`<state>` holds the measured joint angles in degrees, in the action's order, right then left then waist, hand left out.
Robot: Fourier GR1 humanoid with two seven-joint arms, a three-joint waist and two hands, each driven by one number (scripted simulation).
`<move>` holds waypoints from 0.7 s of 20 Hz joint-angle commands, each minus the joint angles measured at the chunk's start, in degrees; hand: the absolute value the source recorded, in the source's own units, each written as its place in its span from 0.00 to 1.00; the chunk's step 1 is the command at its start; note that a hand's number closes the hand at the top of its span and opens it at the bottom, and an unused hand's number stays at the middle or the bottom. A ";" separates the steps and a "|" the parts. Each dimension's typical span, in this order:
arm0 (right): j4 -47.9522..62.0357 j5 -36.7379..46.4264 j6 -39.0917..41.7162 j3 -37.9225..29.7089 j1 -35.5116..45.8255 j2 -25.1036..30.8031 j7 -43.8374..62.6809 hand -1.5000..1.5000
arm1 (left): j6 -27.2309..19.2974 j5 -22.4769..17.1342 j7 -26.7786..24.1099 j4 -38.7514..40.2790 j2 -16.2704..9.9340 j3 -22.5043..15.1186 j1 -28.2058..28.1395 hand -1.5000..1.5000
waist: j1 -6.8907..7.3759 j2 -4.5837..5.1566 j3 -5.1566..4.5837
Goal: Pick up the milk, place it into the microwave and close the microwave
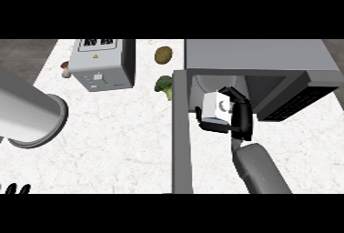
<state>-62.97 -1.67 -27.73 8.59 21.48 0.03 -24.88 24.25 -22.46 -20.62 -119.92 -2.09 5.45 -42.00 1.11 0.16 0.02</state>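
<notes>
The milk carton [215, 107], white with a blue base, is held at the mouth of the open microwave [259, 57]. My right hand [238, 116] is shut on it, fingers curled round its sides. The microwave's door [180, 136] hangs open to the left, seen edge-on as a long grey strip. A white plate [209, 83] shows inside the cavity behind the carton. Only the fingertips of my left hand [15, 189] show, at the lower left edge.
A grey toaster-like box [102, 63] stands at the back left. A large grey cylinder [27, 113] lies at the far left. A potato [163, 55], a broccoli [164, 86] and a small mushroom [66, 69] sit on the white counter.
</notes>
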 commanded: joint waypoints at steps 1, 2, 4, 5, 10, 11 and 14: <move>12.63 -4.73 -2.88 -1.07 8.13 -0.02 -3.88 1.00 | 2.55 -4.84 0.93 1.32 -3.26 4.81 1.52 0.00 | 0.43 0.13 0.03; 14.93 -5.46 -0.54 -3.94 9.49 -0.02 -4.94 1.00 | 1.04 -1.07 -0.60 3.07 -0.07 2.52 1.86 0.00 | 0.20 0.09 0.02; 20.56 -8.43 -0.50 -4.62 9.46 -0.02 -10.87 1.00 | 2.62 -0.77 -1.34 3.29 -0.36 2.94 0.66 0.00 | 0.39 0.13 0.04; 25.81 -6.76 -1.05 -7.36 15.25 -0.02 -10.33 1.00 | 3.64 -0.11 -2.37 4.64 -0.95 2.94 1.26 0.00 | 1.05 0.36 0.05; 38.27 -4.35 -1.88 -11.77 21.17 2.43 -13.83 1.00 | 3.63 0.42 -1.72 1.97 0.39 1.29 0.11 0.00 | 2.25 0.90 0.11; 39.61 -2.83 -5.36 -10.94 24.37 1.36 -11.02 1.00 | 2.25 1.17 -0.78 3.68 0.63 1.36 2.28 0.00 | 1.53 0.67 0.06; 44.76 -2.62 -3.20 -12.45 24.62 5.16 -14.94 1.00 | 2.89 -2.08 0.70 1.10 -1.53 3.89 1.74 0.00 | 2.21 1.02 0.12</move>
<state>-25.21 -5.17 -30.39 -2.17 42.86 2.85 -37.44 27.20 -23.24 -21.09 -117.44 -2.83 8.21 -40.44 2.90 0.96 0.11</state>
